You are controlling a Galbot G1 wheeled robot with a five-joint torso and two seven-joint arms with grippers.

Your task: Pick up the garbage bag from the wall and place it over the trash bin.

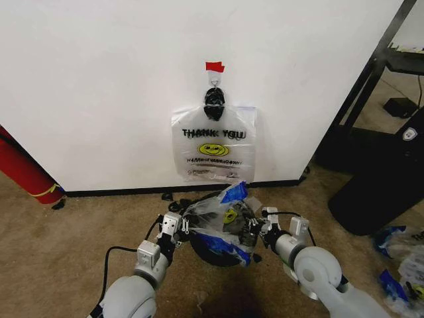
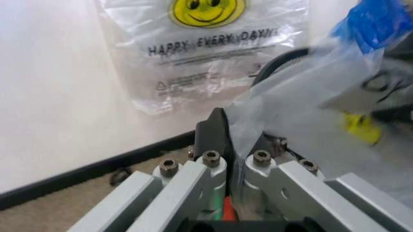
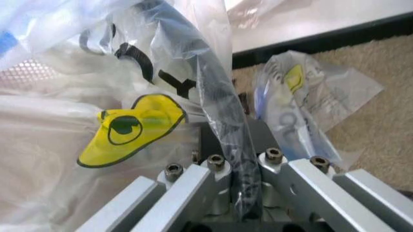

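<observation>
The garbage bag [image 1: 218,213], see-through with a blue patch and a crumpled yellow smiley, is spread over the trash bin [image 1: 217,254] on the carpet below the wall [image 1: 99,79]. My left gripper [image 1: 176,228] is shut on the bag's film at the bin's left side. My right gripper [image 1: 260,229] is shut on it at the right side. In the left wrist view the left gripper [image 2: 233,145] pinches the plastic of the garbage bag [image 2: 303,101]. In the right wrist view the right gripper [image 3: 236,162] clamps the garbage bag [image 3: 129,128] where it wraps the bin's black rim [image 3: 210,92].
A similar smiley bag [image 1: 213,149] with black knotted handles hangs from the hook [image 1: 214,80] under red tape [image 1: 214,66]. A long red cylinder [image 1: 23,169] leans at the left. Black furniture [image 1: 377,179] and loose bags [image 1: 404,265] lie to the right. One more bag [image 3: 303,96] lies by the baseboard.
</observation>
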